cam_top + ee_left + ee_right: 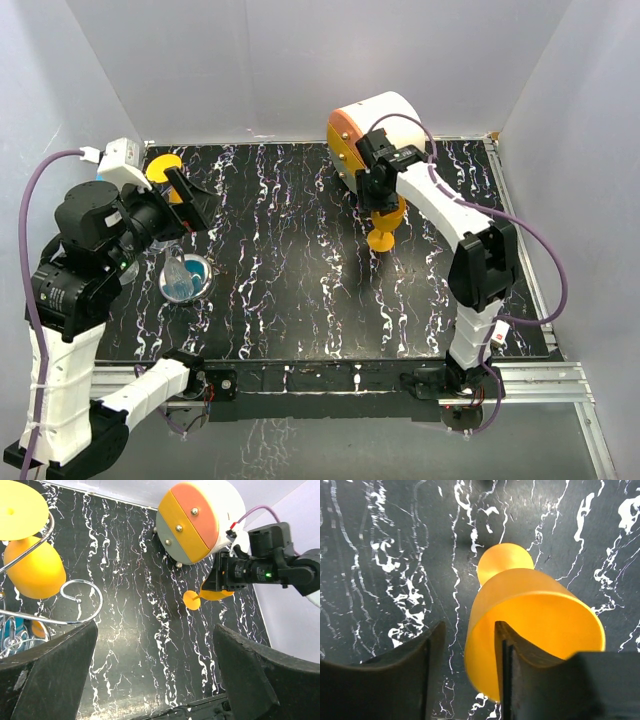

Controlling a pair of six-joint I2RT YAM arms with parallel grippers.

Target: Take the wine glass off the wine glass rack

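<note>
Left gripper [155, 630] hangs wide open by the wine glass rack [190, 285]; right arm [440, 205] extends forward, right gripper [469, 630] slightly parted astride the wine glass [535, 610] rim.

The table [300, 290] is a black slab veined all over with white marbling. Three things rest directly on it. At the left side the wine glass rack [187, 277] stands on its round shiny disc base. Near the far edge, right of centre, sits the round white-and-orange drawer cabinet [378, 128], its orange face turned toward the left. Just in front of the cabinet an orange wine glass [385, 222] appears to stand upright on its foot on the marbled surface, though from above the contact is partly hidden.
</note>
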